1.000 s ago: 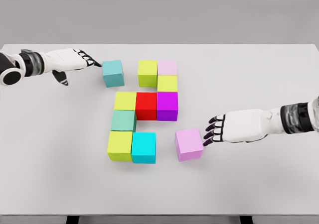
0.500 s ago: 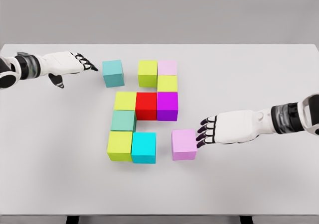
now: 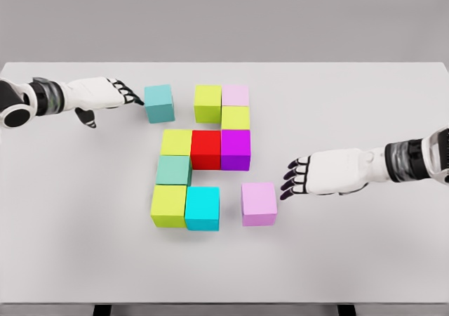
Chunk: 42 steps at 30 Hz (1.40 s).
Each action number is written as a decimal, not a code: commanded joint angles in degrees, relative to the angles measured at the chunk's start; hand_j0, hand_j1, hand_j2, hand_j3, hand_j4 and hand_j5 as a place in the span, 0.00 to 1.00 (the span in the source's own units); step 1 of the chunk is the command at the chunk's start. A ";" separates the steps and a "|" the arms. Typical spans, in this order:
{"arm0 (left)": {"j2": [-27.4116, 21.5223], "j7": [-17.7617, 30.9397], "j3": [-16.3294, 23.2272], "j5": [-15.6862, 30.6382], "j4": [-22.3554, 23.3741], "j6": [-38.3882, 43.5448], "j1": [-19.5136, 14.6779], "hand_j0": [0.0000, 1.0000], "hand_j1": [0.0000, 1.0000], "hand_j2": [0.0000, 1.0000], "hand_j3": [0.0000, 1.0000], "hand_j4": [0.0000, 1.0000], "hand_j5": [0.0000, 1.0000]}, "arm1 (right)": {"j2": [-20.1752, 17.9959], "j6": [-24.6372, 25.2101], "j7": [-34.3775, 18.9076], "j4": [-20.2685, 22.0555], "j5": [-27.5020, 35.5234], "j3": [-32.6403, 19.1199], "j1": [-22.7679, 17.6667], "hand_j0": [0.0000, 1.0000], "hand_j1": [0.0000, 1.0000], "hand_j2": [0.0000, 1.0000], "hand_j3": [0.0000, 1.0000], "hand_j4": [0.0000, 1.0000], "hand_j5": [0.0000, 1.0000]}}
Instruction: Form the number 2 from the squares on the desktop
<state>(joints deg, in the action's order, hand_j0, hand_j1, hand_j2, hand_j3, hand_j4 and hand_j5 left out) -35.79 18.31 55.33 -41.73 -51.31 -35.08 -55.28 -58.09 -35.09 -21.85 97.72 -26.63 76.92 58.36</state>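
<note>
Head view: two cubes are not yet joined to the figure. The pink cube (image 3: 259,203) sits just right of the cyan cube (image 3: 202,208), gap between. Right hand (image 3: 317,176) open, fingers extended, just right of pink cube, apart. Left hand (image 3: 105,95) extended, fingertips by teal cube (image 3: 159,103). Next: push pink leftward flush against cyan.

White desktop (image 3: 365,105) against a plain grey backdrop (image 3: 224,14)

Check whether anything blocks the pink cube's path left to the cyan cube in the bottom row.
Nothing visible does. Only bare table lies between the pink cube and the cyan cube. The right robot hand sits just right of the pink cube.
</note>
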 commanded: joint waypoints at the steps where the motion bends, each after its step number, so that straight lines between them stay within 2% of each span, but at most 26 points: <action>1: 0.10 -0.02 0.22 0.24 -0.02 0.08 0.00 1.00 1.00 1.00 1.00 1.00 1.00 | 0.78 0.09 -0.03 0.01 0.18 -0.01 0.00 0.97 0.97 0.97 0.97 0.97 0.97; 21: 1.69 -0.11 1.10 0.51 -1.34 0.08 -0.79 1.00 1.00 1.00 1.00 1.00 1.00 | 2.19 0.09 -0.03 0.54 0.17 -0.01 0.00 0.97 0.97 0.97 0.97 0.97 0.97; 29: 1.69 -0.11 1.10 0.33 -0.29 0.08 -1.76 1.00 1.00 1.00 1.00 1.00 1.00 | 2.63 0.09 -0.12 2.21 0.17 -0.01 0.00 0.97 0.97 0.97 0.97 0.97 0.97; 42: 3.97 -0.03 1.01 0.24 2.88 0.08 -2.90 1.00 1.00 1.00 1.00 1.00 1.00 | 2.63 0.09 -0.82 1.95 0.17 -0.10 0.00 0.97 0.97 0.97 0.97 0.97 0.97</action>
<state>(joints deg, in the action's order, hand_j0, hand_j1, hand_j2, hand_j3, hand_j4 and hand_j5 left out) -32.08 18.25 56.49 -41.72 -48.78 -35.08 -58.18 -55.52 -35.09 -22.68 99.70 -26.74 76.87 58.45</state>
